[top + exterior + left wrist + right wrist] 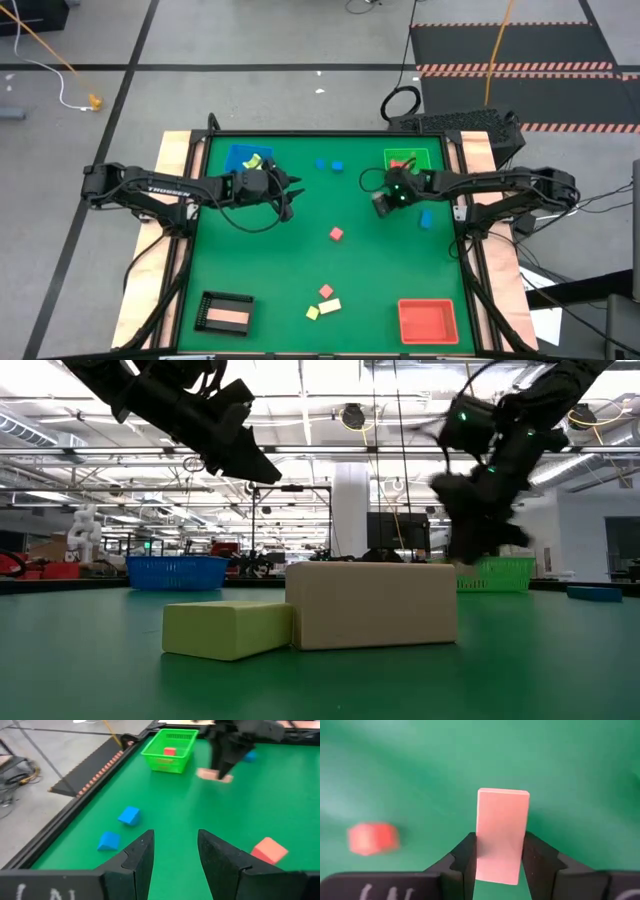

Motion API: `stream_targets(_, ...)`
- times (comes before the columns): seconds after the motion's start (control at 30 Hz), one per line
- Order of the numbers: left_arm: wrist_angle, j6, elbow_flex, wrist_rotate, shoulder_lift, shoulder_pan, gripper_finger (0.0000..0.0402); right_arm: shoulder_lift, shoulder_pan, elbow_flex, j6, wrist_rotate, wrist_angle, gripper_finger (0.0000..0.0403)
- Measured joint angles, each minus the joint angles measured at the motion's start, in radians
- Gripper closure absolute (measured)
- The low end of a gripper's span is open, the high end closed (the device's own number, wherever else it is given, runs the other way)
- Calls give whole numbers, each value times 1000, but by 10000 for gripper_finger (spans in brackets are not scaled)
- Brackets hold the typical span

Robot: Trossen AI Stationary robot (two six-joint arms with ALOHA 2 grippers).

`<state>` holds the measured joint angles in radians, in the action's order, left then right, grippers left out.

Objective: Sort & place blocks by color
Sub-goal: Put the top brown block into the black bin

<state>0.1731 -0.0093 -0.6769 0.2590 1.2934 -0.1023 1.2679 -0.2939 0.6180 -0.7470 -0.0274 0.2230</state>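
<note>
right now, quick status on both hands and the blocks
Right hand shut on pale pink bar, raised off the table near green tray. Left hand open, empty, by blue tray. Nothing blocking.

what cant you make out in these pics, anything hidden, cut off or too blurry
- High view: the right gripper covers the pale pink bar-shaped block it holds; both wrist views show it.
- High view: the contents of the blue square tray are partly hidden by the left gripper.
- Low view: the cream block and yellow-green block up close hide most of the table behind them.
</note>
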Motion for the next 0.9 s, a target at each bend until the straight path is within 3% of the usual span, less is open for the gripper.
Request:
stream_targets(0.17, 36, -24, 0, -32, 0, 14, 249, 0, 4, 1, 205, -11, -272, 293)
stream_targets(0.3, 107, -139, 0, -32, 0, 14, 249, 4, 12, 1, 393, -6, -420, 293)
stream_targets(0.47, 191, -358, 0, -33, 7, 11, 249, 9, 45, 2, 610, 144, -592, 293)
stream_targets(0.67, 251, -421, 0, -22, 10, 11, 249, 44, 109, 2, 831, 332, -789, 293)
stream_targets(0.9, 321, -424, 0, -19, 23, 13, 249, 122, 168, 15, 969, 371, -960, 280)
